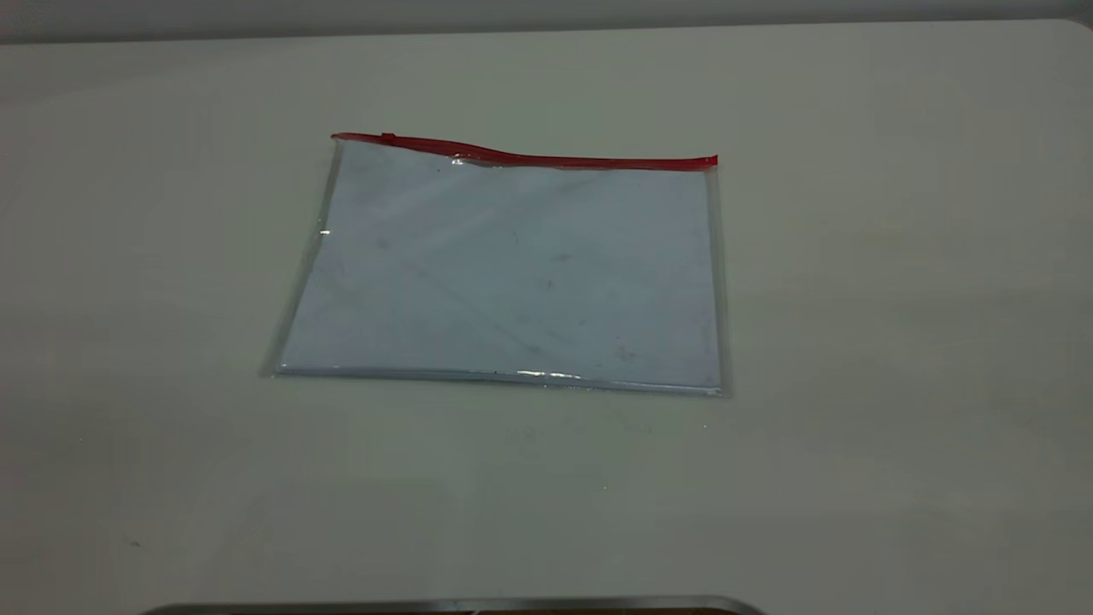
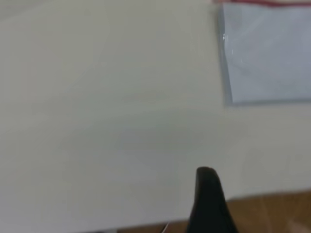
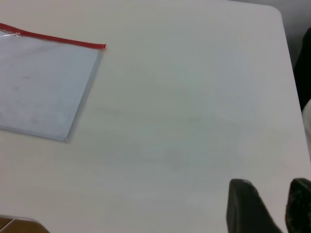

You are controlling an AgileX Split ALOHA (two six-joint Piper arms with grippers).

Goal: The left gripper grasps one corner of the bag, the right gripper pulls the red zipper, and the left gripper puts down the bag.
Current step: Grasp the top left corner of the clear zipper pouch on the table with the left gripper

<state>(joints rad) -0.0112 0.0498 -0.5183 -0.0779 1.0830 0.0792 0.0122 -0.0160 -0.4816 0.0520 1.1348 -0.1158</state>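
On the white table [image 1: 897, 342] the bag [image 1: 512, 273] is lying flat, its red zipper [image 1: 529, 156] running along the far edge. The right gripper [image 3: 269, 206] is hovering well apart from it, fingers slightly parted and empty; the left gripper [image 2: 209, 204] is showing one finger only.

The exterior camera looks steeply down on the worktop [image 1: 897, 256] with the whole bag [image 1: 512, 265] central, while both wrist cameras sit high at opposite sides, each catching one bag end.
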